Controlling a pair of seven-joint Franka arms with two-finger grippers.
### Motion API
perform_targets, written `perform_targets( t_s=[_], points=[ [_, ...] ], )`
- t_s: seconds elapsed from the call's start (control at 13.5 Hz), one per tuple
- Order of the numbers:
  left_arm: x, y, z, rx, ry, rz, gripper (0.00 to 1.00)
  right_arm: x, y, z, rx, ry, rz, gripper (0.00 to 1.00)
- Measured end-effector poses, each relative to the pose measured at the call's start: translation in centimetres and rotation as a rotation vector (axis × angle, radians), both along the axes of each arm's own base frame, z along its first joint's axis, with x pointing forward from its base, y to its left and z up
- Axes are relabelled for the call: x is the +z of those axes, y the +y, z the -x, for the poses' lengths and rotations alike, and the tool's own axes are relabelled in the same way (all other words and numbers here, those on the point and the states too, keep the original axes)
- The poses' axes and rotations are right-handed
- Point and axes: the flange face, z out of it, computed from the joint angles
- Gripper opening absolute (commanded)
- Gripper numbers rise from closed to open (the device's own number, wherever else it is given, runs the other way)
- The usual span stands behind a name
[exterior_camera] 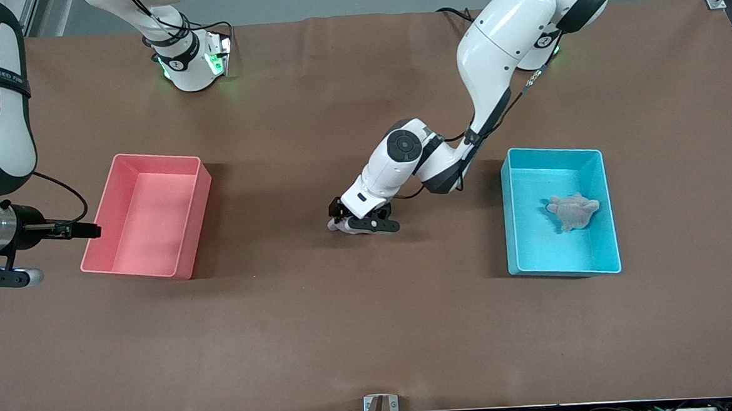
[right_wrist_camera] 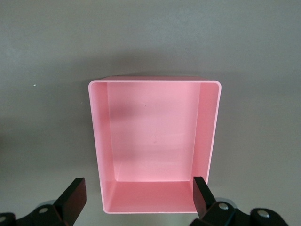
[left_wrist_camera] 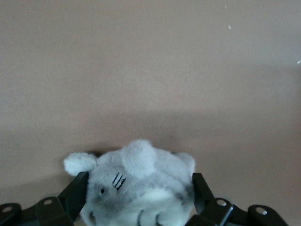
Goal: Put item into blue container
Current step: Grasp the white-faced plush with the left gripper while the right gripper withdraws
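1. Brown covering spans the whole desk (exterior_camera: 372,330), with both arm bases along its 12 o'clock edge.
2. The blue container (exterior_camera: 611,218) sits toward 3 o'clock; one grey plush (exterior_camera: 572,210) already lies inside it.
3. A pink bin (exterior_camera: 147,214) sits toward 9 o'clock, empty.
4. The left end effector (exterior_camera: 362,223) is down at the desk's middle, its fingers (left_wrist_camera: 75,193) spread wide on either flank of a second grey plush toy (left_wrist_camera: 136,188); whether they press it yet, I cannot tell.
5. The right end effector (right_wrist_camera: 136,197) waits over the pink bin, fingers spread, holding nothing.
6. Judged progress: one item delivered; this toy still needs gripping, lifting, carrying toward 3 o'clock, and releasing.
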Motion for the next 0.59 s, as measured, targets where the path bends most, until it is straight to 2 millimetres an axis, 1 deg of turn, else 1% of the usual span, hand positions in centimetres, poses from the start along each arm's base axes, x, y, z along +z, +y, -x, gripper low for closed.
perform_targets(
  t_s=[0.07,0.3,0.37,0.44,0.52,0.59],
  points=[
    [-0.4,-0.3,0.5,-0.009,-0.001,-0.009,0.9,0.0,0.1,0.2,-0.004,0.015,-0.017,1.0],
    [-1.5,-0.6,1.1,-0.018,0.008,-0.02,0.66,0.2,0.0,0.2,-0.007,0.017,-0.021,1.0],
    [-1.5,-0.6,1.0,-0.017,0.006,-0.02,0.54,0.3,-0.1,0.2,-0.005,0.016,-0.01,1.0],
    [-1.4,-0.5,0.9,-0.015,0.004,-0.019,0.45,0.5,-0.3,0.2,-0.002,0.013,0.004,1.0],
    [-1.1,-0.5,0.6,-0.014,-0.001,-0.017,0.39,0.7,-0.4,0.2,-0.003,0.009,0.012,1.0],
    [-0.8,-0.3,0.3,-0.012,-0.007,-0.018,0.36,1.0,-0.6,0.2,-0.004,0.004,0.014,1.0]
  ],
)
